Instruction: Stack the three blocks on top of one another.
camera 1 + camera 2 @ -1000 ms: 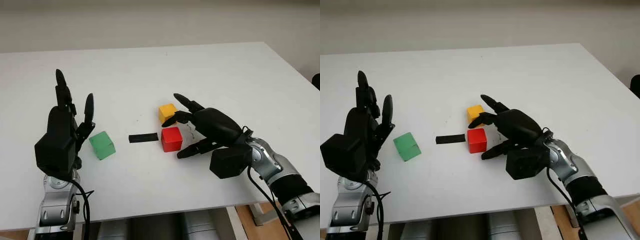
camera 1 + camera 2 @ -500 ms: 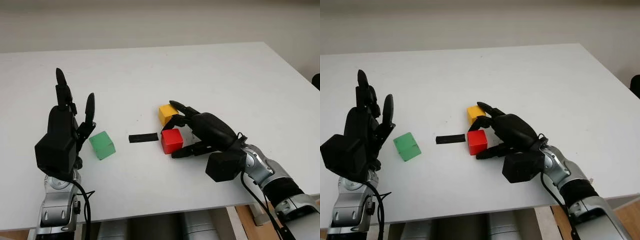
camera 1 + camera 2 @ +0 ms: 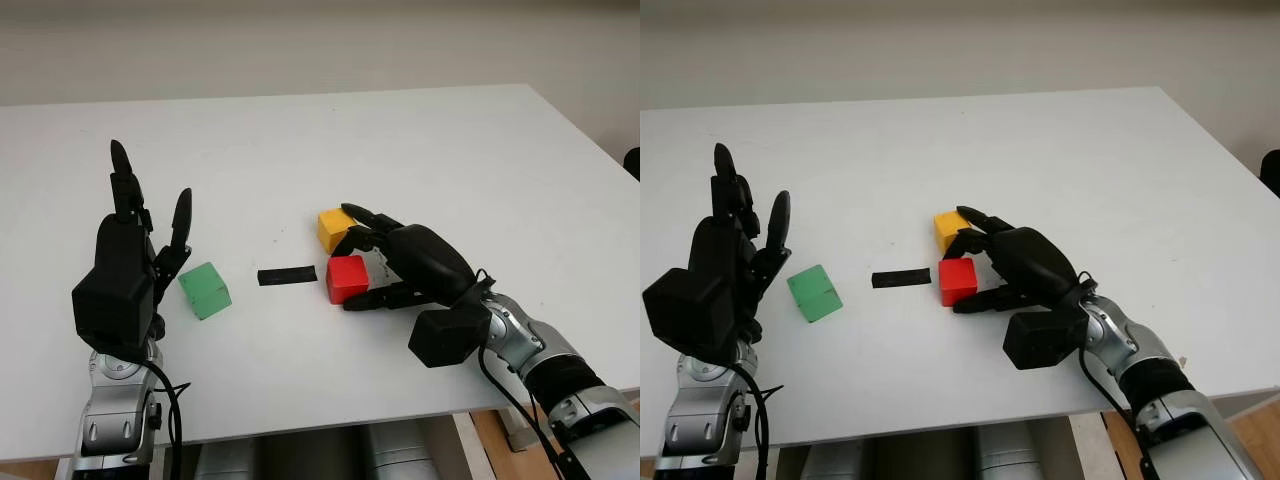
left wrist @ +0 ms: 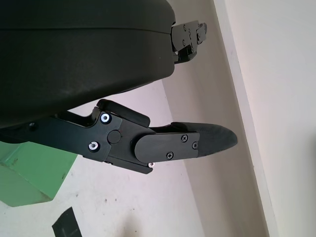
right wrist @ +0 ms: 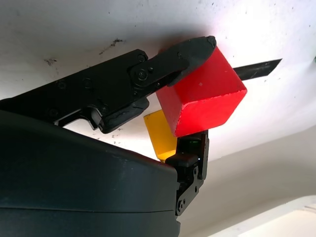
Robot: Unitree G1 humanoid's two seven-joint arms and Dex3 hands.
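My right hand (image 3: 351, 273) is shut on the red block (image 3: 345, 277) near the middle of the white table (image 3: 430, 140), thumb on its near side and fingers over its far side. The right wrist view shows the red block (image 5: 202, 96) pinched between the fingers, with the yellow block (image 5: 160, 133) just behind it. The yellow block (image 3: 334, 226) sits on the table, touching or nearly touching the red one at its far edge. The green block (image 3: 204, 290) lies apart at the left. My left hand (image 3: 140, 225) is open and upright just left of the green block (image 4: 29, 173).
A flat black strip (image 3: 287, 275) lies on the table between the green block and the red block. The table's front edge runs close below both forearms. Its far half and right side are bare white surface.
My right hand moved in to the left and closed its fingers around the red block, which shifted slightly. The left hand and the green block stayed put.
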